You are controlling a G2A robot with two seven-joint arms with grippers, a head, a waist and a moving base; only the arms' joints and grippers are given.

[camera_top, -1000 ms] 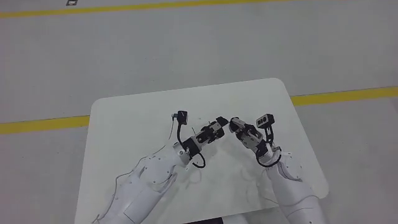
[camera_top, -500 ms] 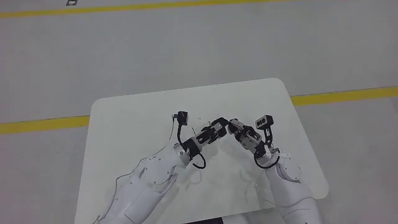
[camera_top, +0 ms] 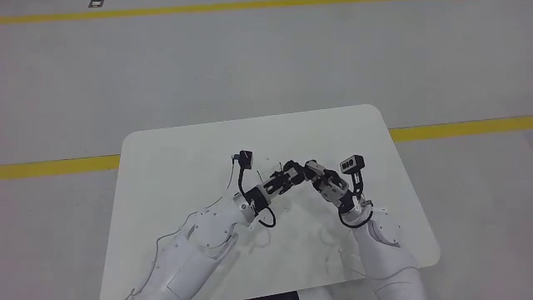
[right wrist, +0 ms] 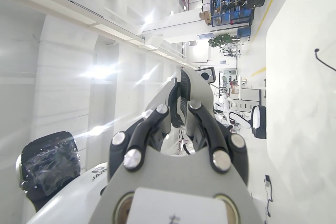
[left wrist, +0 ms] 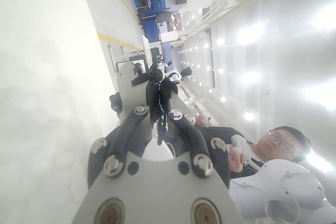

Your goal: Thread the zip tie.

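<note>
Over the middle of the white table (camera_top: 166, 183) my two grippers meet tip to tip. The left gripper (camera_top: 293, 167) is shut on a thin black zip tie (left wrist: 159, 96), which runs along the narrow slot between its dark pads (left wrist: 151, 99). In the left wrist view that gripper (left wrist: 155, 83) is held above the table (left wrist: 39, 25). The right gripper (camera_top: 311, 168) faces it from the other side, almost touching. In its own view the right gripper (right wrist: 179, 78) has its ribbed pads (right wrist: 185, 88) pressed together. I cannot make out anything between them.
A black cable (right wrist: 321, 59) curves over the table (right wrist: 302, 104) beside the grippers. The table's far rounded corner (camera_top: 375, 117) and its left half lie bare around the arms. Yellow floor lines (camera_top: 250, 4) run beyond the table.
Both grippers have drifted slightly left and toward the robot, and their tips have drawn a little closer together. The right stays shut; the left, open before, has closed.
</note>
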